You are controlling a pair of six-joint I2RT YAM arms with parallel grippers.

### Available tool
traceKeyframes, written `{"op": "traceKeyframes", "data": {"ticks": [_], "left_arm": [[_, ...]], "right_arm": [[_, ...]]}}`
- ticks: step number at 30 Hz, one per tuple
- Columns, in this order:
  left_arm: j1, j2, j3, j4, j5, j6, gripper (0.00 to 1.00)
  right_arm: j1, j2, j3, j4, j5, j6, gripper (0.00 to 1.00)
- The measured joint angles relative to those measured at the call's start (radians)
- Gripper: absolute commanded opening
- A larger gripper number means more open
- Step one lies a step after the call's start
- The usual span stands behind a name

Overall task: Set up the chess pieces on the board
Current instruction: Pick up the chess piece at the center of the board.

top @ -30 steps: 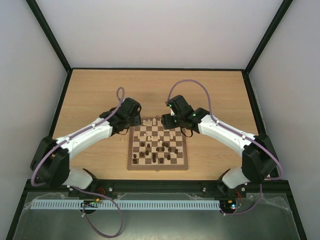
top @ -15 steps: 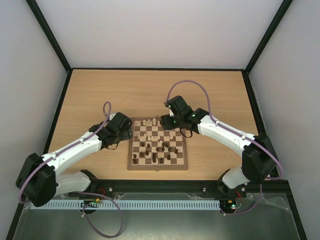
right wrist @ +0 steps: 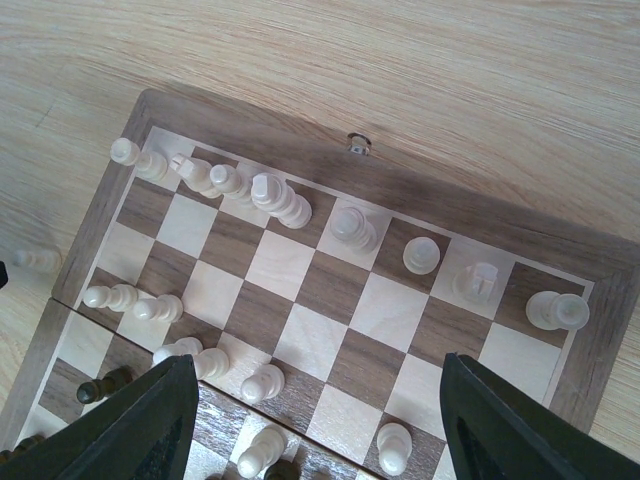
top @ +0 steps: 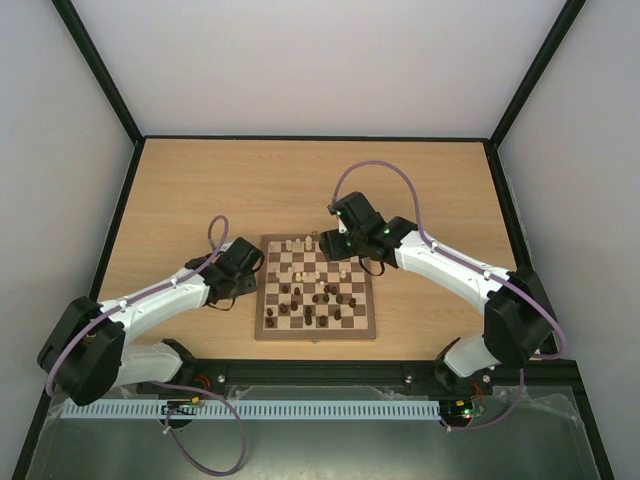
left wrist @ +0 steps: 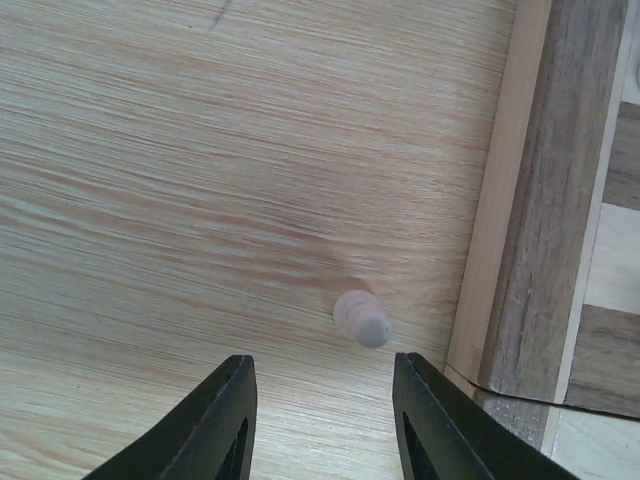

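Observation:
The board (top: 316, 334) lies in the middle of the table. Cream pieces (top: 300, 243) stand along its far rows and dark pieces (top: 322, 298) are scattered over its near half. My left gripper (top: 248, 280) is open and empty, low over the table by the board's left edge. One cream piece (left wrist: 362, 318) stands on the table just ahead of its fingertips, beside the board's frame (left wrist: 550, 200). My right gripper (top: 336, 240) is open and empty above the far rows, with several cream pieces (right wrist: 352, 226) and the board's frame (right wrist: 420, 195) below it.
A lone cream piece (right wrist: 36, 258) stands on the table off the board's left edge. The brown table (top: 200, 190) is fenced by black rails and grey walls. A small metal clasp (right wrist: 357, 143) sits on the board's far frame.
My left arm has pulled back from the board's far-left corner toward the near left and now sits by the left edge. The right arm has barely moved.

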Motion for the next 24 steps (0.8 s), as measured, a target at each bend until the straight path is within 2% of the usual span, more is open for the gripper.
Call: {"op": "traceKeyframes", "data": {"ticks": [10,24], "left_arm": [[0.005,0.066,-0.004,0.095,0.015,0.021,0.4],[0.016,0.121,-0.004,0.13,0.01,0.053,0.14]], "right_arm": [[0.004,0.0,0.0,0.0,0.0,0.0,0.67],[0.006,0.0,0.0,0.0,0.0,0.0,0.67]]}}
